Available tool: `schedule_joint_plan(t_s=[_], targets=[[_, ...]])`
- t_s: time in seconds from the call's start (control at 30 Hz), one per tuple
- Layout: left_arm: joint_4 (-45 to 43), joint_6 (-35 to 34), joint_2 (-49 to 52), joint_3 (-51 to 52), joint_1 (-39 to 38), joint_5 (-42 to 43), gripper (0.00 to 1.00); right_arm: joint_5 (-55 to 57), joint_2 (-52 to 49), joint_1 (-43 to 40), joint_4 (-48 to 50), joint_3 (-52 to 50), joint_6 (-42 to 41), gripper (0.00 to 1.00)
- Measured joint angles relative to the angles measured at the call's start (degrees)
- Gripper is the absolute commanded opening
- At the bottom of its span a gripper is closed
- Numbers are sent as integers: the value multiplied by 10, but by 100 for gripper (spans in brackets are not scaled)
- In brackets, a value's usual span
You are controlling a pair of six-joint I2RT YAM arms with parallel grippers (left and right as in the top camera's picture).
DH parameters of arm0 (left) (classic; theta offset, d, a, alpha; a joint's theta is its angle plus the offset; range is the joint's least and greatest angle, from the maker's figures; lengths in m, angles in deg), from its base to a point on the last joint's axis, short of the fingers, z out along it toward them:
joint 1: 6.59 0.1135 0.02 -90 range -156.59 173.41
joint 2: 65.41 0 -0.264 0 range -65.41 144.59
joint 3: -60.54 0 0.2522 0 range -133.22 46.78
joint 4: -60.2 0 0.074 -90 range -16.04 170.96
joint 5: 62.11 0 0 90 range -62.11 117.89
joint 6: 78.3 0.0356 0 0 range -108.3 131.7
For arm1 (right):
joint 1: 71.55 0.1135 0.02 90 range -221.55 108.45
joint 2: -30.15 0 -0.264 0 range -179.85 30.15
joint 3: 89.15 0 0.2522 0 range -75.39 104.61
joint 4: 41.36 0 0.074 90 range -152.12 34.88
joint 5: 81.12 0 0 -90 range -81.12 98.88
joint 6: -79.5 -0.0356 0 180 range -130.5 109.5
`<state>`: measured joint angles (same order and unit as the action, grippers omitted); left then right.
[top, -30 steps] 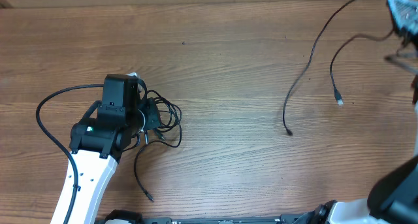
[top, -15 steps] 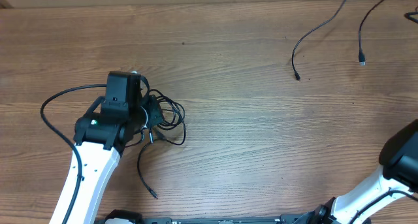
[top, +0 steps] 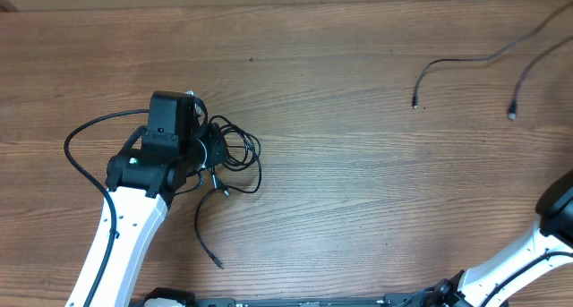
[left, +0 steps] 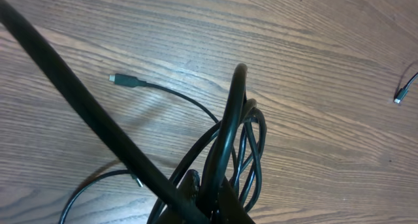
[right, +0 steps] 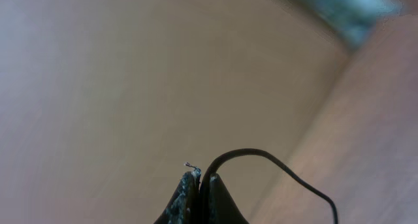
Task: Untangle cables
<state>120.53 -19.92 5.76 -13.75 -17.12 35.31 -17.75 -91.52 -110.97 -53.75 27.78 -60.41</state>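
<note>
The left claw [top: 208, 153] sits pinched shut in the cable bundle [top: 235, 155], which lies toward the desk's left edge with its loops spilling rightward from the fingers. The right claw [right: 201, 185], squeezed tight, grips a loose cord [top: 457, 62] trailing across the desk's far right corner.

1. A brown wood-grain desk [top: 340, 191] fills the overhead view, its grain running left to right.
2. A small dark speck [top: 251, 59] marks its far side, left of centre.
3. A blurred greenish patch [right: 346, 8] shows at the upper right of the right wrist view; what it is cannot be told.
</note>
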Motion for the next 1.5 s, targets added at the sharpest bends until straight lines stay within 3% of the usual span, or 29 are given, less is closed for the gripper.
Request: schedule_joint_plan(t_s=[0.17, 0.23, 0.3, 0.33, 0.77, 0.9, 1.17, 1.5], targets=[[-8, 0, 0, 0, 0, 4, 4, 38, 0, -28, -34, 0, 40, 7], [-10, 0, 0, 0, 0, 5, 4, 46, 0, -40, -38, 0, 49, 37], [-11, 0, 0, 0, 0, 5, 4, 51, 0, -49, -45, 0, 52, 88], [-12, 0, 0, 0, 0, 5, 4, 52, 0, -54, -46, 0, 54, 100], [-16, 0, 0, 0, 0, 16, 4, 0, 0, -85, -66, 0, 72, 100], [-16, 0, 0, 0, 0, 19, 4, -16, 0, -90, -128, 0, 105, 100], [-16, 0, 0, 0, 0, 20, 4, 96, 0, -92, -316, 2, 167, 100], [-16, 0, 0, 0, 0, 28, 4, 191, 0, -93, -392, 2, 260, 100]])
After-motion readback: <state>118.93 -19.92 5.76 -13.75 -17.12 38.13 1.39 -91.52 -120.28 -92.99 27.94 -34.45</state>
